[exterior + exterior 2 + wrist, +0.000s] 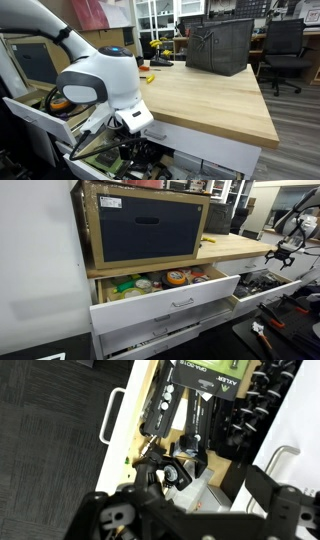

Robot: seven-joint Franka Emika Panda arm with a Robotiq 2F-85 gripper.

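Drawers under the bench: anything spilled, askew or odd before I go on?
Nothing looks spilled or broken. Two drawers stand pulled out: the wide drawer holds tape rolls and jumbled bits, the tool drawer sits under the gripper. Both are crowded, but everything lies inside them.

The robot arm [100, 75] is white with a black ring and 1 small blue light. The pincer [188, 495] is black. The tools [175, 415] are black too. The open drawer [143, 390] is light brown inside, like wood, and its handle [112, 415] is silver. The floor [50, 420] is dark grey. The bench [200, 95] top is pale yellow-brown wood with thin lines. The bin [218, 45] is dark grey. The chair [285, 45] is black. The box [145, 225] is very dark blue with a tan frame. The drawer fronts [170, 305] are white. 1 roll [177, 277] is orange.
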